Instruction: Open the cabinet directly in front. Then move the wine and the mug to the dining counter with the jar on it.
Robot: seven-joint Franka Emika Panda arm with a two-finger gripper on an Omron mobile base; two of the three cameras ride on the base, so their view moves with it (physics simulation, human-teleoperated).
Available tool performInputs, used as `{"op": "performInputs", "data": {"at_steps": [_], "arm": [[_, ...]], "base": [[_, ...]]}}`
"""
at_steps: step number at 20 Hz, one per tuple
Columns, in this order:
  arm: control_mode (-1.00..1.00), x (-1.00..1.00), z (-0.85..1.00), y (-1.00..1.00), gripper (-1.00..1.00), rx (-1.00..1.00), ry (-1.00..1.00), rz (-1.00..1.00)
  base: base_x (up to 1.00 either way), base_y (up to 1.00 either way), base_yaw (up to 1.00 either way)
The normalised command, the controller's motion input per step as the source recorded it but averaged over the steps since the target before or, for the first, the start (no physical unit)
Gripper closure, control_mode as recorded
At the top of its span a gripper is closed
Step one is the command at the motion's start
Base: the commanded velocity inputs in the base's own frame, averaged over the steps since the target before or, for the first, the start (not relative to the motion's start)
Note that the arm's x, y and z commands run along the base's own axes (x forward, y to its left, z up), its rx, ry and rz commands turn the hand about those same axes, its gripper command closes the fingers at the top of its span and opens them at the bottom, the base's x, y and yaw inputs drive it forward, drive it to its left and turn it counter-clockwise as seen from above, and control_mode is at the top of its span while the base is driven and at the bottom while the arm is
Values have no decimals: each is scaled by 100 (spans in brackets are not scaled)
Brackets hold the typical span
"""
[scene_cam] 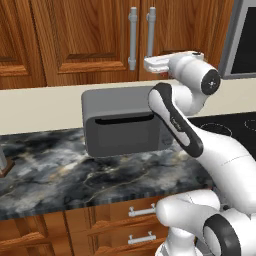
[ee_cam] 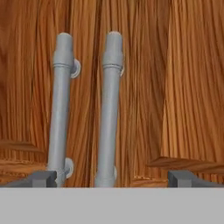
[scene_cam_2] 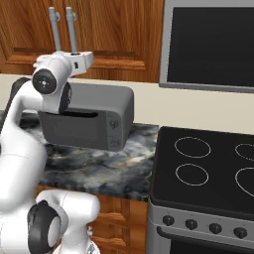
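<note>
Pincer [ee_cam: 113,178] spread wide, empty, facing shut cabinet [ee_cam: 175,87]; right handle [ee_cam: 109,109] between fingertips.

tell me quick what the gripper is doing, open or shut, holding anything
gripper: open, holding nothing, fingertips spread wide just short of the cabinet's two grey bar handles.

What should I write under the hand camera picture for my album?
Open gripper faces the closed cabinet, its two grey handles between the fingertips.
</note>
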Motion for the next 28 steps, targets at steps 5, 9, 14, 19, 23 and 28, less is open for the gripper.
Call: {"op": "performInputs", "data": {"at_steps": [5,9,14,19,23,28], "arm": [[-100,85,0,25,-100,0,9,0],[-100,91,0,37,-100,0,5,0],[-100,100,-1,11,-100,0,5,0],[-100,72,-2,0,100,1,2,1],[-100,0,0,0,100,0,0,0],[-100,-7,0,-12,100,0,0,0]], "base": [[0,0,0],[0,0,0],[0,0,0],[0,0,0],[0,0,0],[0,0,0]]}}
